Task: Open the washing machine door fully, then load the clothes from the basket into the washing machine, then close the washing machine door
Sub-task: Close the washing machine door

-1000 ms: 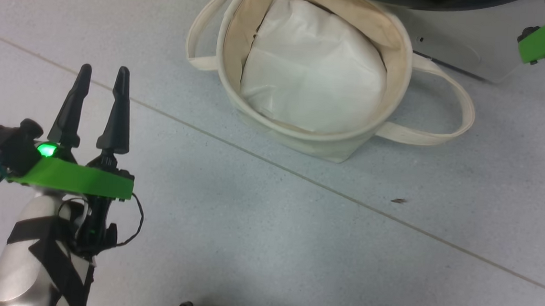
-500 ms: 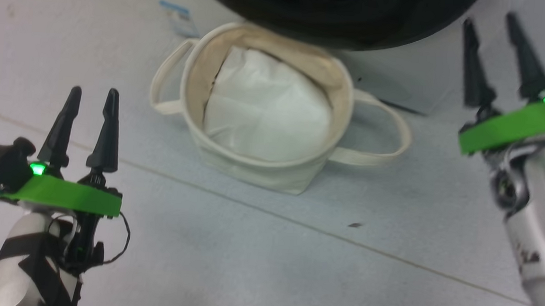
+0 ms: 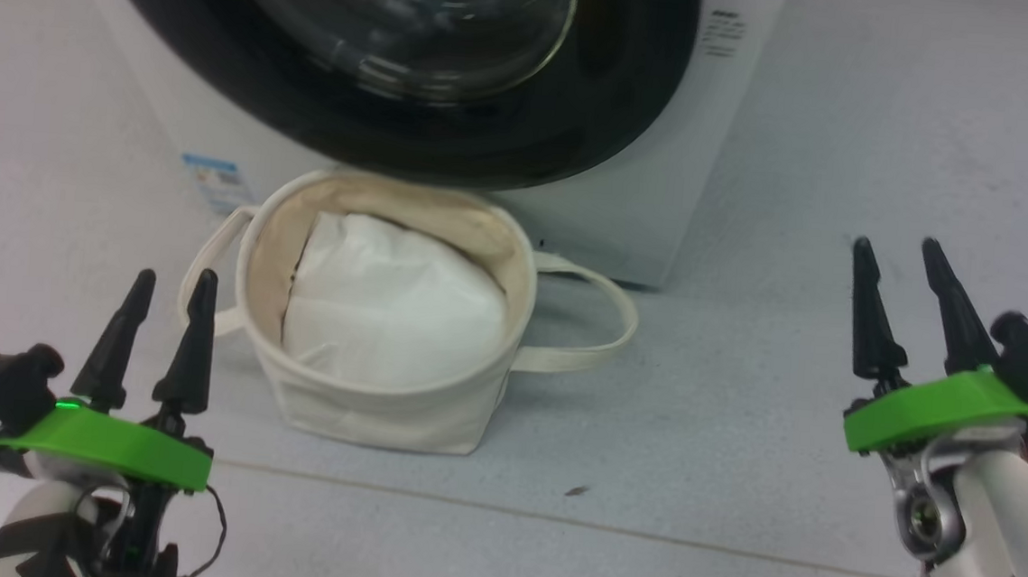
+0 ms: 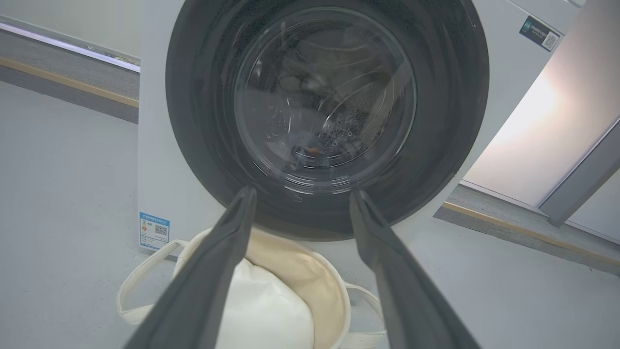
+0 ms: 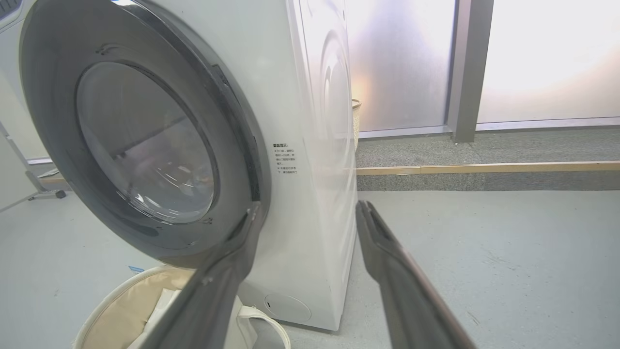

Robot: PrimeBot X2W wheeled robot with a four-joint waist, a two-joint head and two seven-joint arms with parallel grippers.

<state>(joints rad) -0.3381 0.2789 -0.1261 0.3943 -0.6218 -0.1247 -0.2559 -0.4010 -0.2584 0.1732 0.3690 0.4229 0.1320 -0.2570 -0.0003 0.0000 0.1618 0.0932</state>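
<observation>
- The washing machine door (image 3: 381, 125) lies against the front of the washing machine (image 3: 715, 131). Its wide black rim rings the bulging glass, and in the right wrist view we see that rim sitting on the white panel.
- Through the glass, in the left wrist view, we make out the perforated steel drum (image 4: 348, 131). Low inside it is a small patch of the clothes (image 4: 307, 152), blue with an orange spot.
- The basket (image 3: 378, 415) stands upright on the floor (image 3: 742, 386) just in front of the machine, below the door. Its two loop handles droop to either side.
- We see the plain white padding (image 3: 394, 316) bulging up inside the basket.
- The left gripper (image 3: 176, 276) hangs at the lower left of the head view, near the basket's left side but apart from it. Its fingers are spread and carry nothing.
- In the left wrist view we look between those fingers at the door above and the basket below.
- The right gripper (image 3: 896, 243) sits well to the right of the basket, over bare floor. Its fingers are parted too, with nothing between them.
- In the right wrist view its fingers frame the machine's lower right front corner.
- A small blue label (image 3: 214, 179) sits low on the left of the machine's front, just behind the basket's left handle.
- A tiny dark speck (image 3: 577, 490) lies on the floor in front of the basket, close to a pale seam line.
</observation>
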